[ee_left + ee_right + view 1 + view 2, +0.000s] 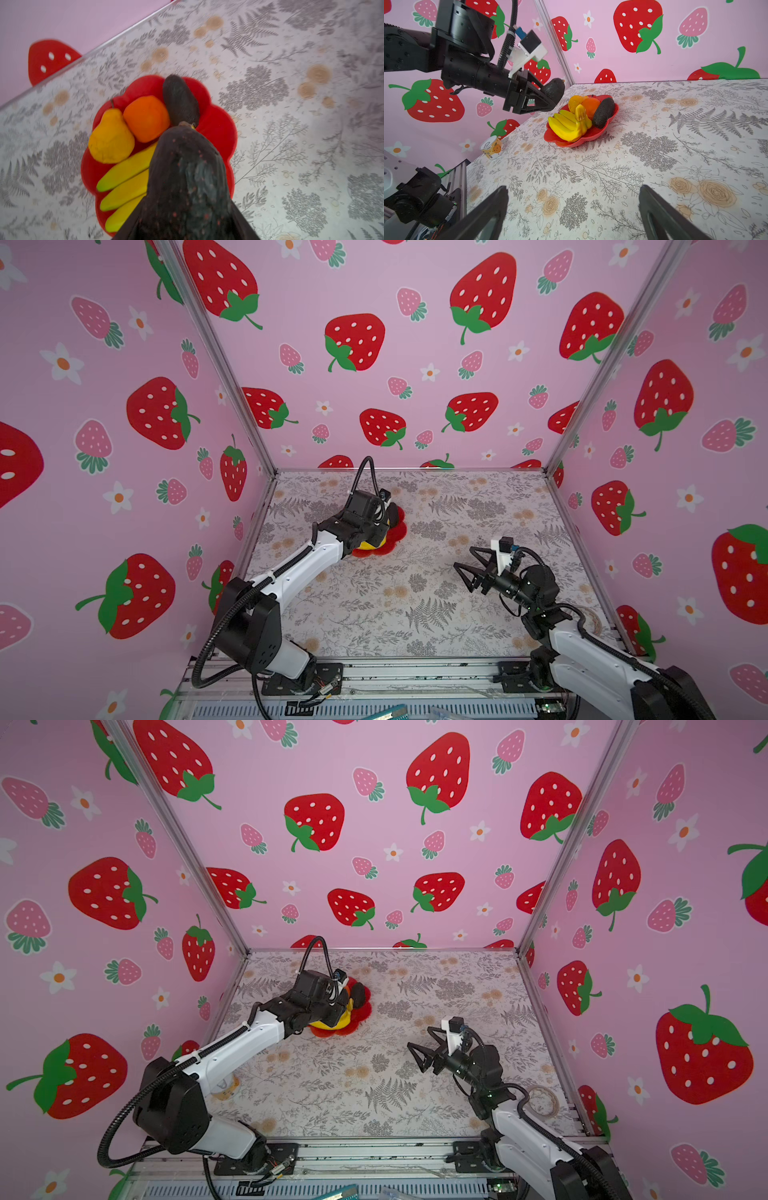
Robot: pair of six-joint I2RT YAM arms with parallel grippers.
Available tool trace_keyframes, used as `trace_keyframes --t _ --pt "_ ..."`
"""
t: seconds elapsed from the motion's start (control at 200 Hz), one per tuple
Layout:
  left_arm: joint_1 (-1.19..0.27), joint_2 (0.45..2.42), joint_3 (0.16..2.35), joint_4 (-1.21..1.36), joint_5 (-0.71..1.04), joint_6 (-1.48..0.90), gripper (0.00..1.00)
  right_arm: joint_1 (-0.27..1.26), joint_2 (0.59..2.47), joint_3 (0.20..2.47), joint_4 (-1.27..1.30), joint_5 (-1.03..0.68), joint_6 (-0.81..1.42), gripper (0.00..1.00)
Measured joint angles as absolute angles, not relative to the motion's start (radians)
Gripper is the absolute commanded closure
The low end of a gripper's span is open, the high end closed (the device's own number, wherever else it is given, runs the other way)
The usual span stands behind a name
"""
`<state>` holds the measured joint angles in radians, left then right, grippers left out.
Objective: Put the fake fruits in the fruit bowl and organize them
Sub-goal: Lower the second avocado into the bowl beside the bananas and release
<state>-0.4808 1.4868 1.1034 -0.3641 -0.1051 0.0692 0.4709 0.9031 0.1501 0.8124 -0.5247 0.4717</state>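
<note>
The red scalloped fruit bowl (220, 133) (591, 136) stands on the floral table at the back left, and shows in both top views (400, 531) (364, 1006). In it lie a yellow banana bunch (124, 182), a bumpy yellow pear (110, 139), an orange (147, 118) and a dark avocado (180, 101). My left gripper (550, 96) is shut on another dark avocado (553, 90) (187, 176), held above the bowl's near-left edge. Over the table at right, my right gripper (573, 188) (463, 558) is open and holds nothing.
A small tan can with a white lid (491, 146) (224, 1088) stands near the left wall by the left arm's base. A clear tape roll (542, 1102) lies at the front right corner. Pink strawberry walls close in three sides; a metal rail (374, 672) runs along the front.
</note>
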Motion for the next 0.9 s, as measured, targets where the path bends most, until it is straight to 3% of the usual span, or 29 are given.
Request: trace_keyframes --t 0.52,0.735,0.901 --pt "-0.440 1.671 1.072 -0.338 -0.176 -0.167 0.44 0.471 0.903 0.150 0.815 -0.527 0.473 0.01" --pt "-0.440 1.678 1.072 -0.328 -0.177 -0.188 0.30 0.471 0.915 0.150 0.821 -0.527 0.471 0.01" --pt "-0.444 1.654 1.067 -0.316 -0.193 -0.180 0.25 0.471 0.937 0.150 0.820 -0.527 0.471 0.01"
